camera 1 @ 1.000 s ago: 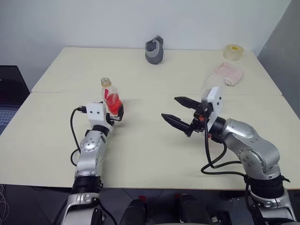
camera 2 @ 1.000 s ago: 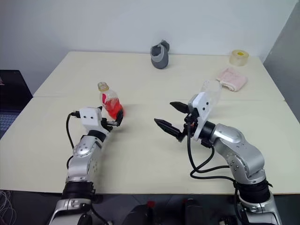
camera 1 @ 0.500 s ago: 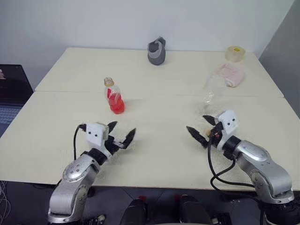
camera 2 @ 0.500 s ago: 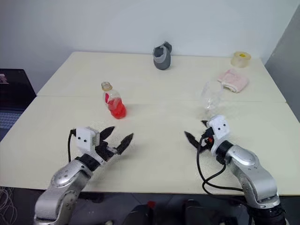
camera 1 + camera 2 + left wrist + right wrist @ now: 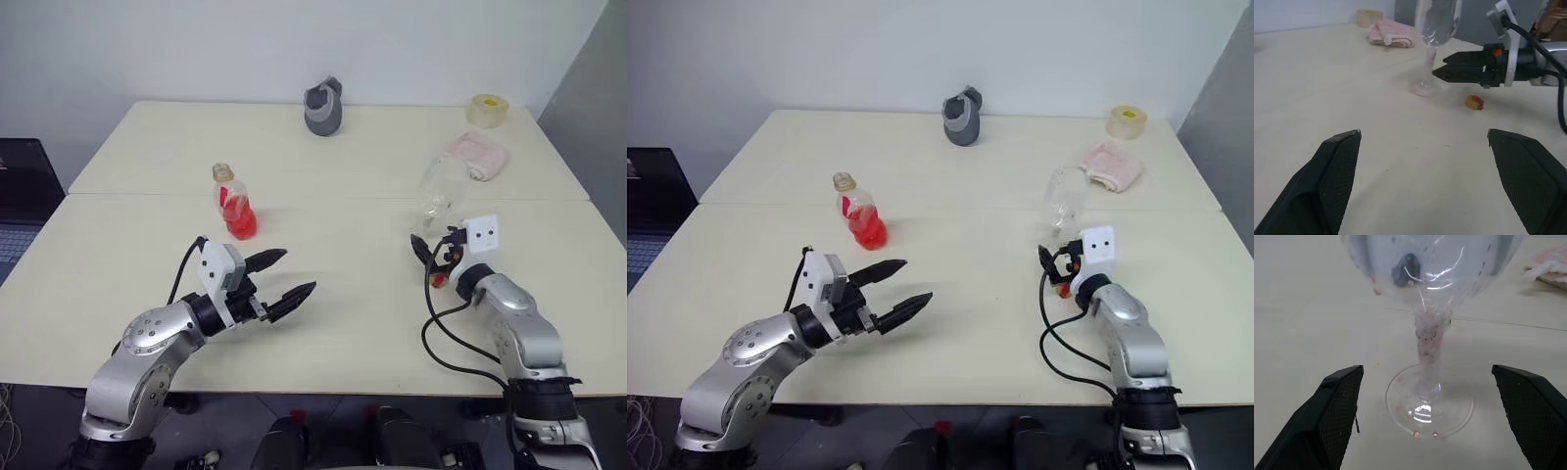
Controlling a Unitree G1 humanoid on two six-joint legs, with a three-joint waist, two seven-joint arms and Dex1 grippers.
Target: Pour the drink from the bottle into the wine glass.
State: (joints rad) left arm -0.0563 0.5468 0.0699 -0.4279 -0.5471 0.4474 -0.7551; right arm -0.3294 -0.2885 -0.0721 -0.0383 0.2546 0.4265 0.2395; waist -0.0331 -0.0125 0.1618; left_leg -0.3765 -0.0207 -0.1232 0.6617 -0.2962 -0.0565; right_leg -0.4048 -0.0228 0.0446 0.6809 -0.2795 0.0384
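Bottle [image 5: 233,208] uncapped, upright, far left on table [image 5: 323,157]; glass [image 5: 440,186] empty. Both grippers, left [image 5: 277,276] and right [image 5: 424,249], wide open, holding nothing. Pouring not started yet imo.

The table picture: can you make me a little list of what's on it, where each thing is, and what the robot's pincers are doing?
bottle: upright on the table's left half, cap off, red drink low inside
cap: yellow and red, lying on the table near the glass
wine glass: upright, empty, on the table's right half
left pincer: open, holding nothing, nearer than the bottle
right pincer: open, level with the glass stem, not touching it
far edge: grey cup-like object, tape roll, pink cloth
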